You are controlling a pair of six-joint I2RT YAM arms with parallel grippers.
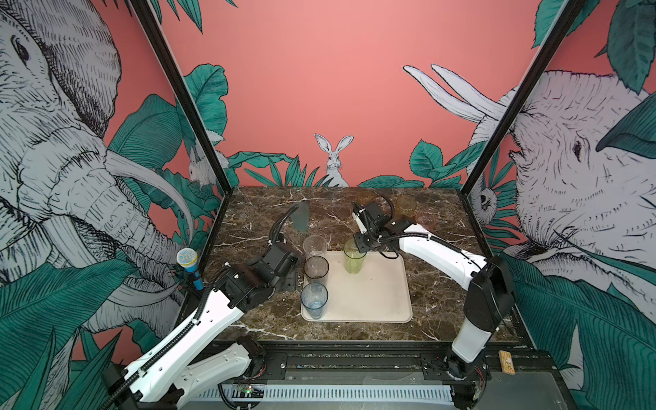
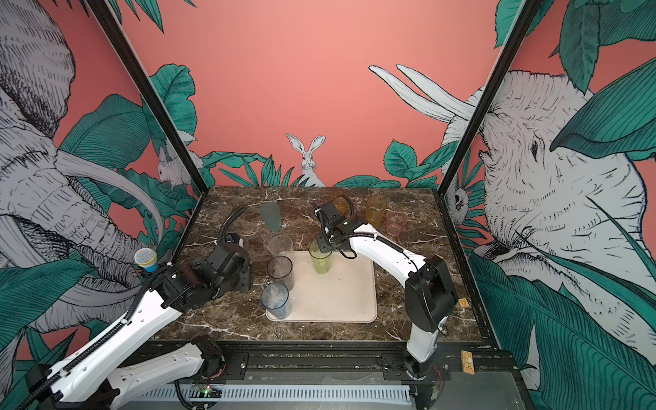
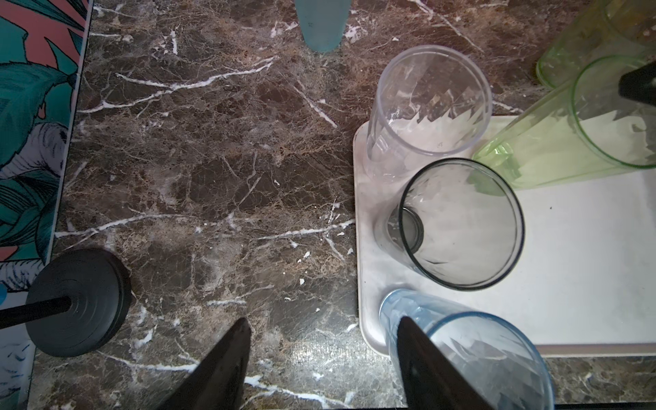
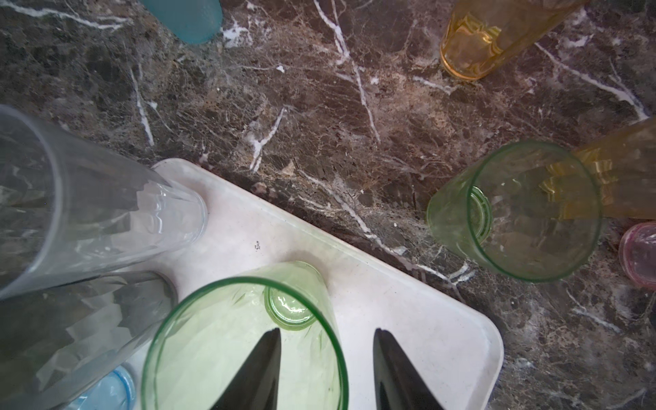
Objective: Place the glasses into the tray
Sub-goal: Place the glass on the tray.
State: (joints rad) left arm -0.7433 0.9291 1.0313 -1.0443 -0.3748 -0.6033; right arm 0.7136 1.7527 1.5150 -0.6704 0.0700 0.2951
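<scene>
The cream tray (image 1: 376,294) (image 4: 408,294) holds a clear glass (image 1: 314,245), a smoky grey one (image 1: 316,267), a blue one (image 1: 314,300) and a tall green one (image 1: 354,257) (image 4: 213,319). My right gripper (image 1: 356,245) (image 4: 326,332) is open above the green glass, one finger inside the rim, one outside, neither touching the wall. On the table behind stand the teal (image 1: 301,216), yellow (image 2: 376,209), amber (image 2: 339,204), pink (image 2: 395,223) and short green (image 4: 514,216) glasses. Left of the tray, my left gripper (image 3: 323,321) hangs open and empty.
A toy microphone (image 1: 188,261) on a black stand (image 3: 80,301) is at the table's left edge. Black frame posts rise at both back corners. The right arm's elbow (image 1: 490,294) stands over the table's right side.
</scene>
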